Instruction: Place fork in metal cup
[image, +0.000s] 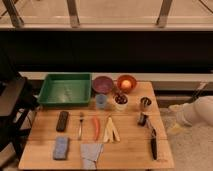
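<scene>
The slim silver fork (80, 125) lies flat on the wooden table (130, 152), left of centre, between a black rectangular object (62, 121) and an orange carrot (96, 128). The small metal cup (145, 103) stands upright at the table's back right. A white part of my arm (199, 112) shows off the table's right side. My gripper is in view, and nothing touches the fork or the cup.
A green tray (65, 89), a purple bowl (103, 83) and an orange bowl (126, 82) line the back. A light blue cup (101, 101) and a white cup (121, 102) stand mid-table. Yellow wedges (112, 130), a black-handled utensil (153, 142), a blue sponge (61, 148) and a cloth (91, 152) lie in front.
</scene>
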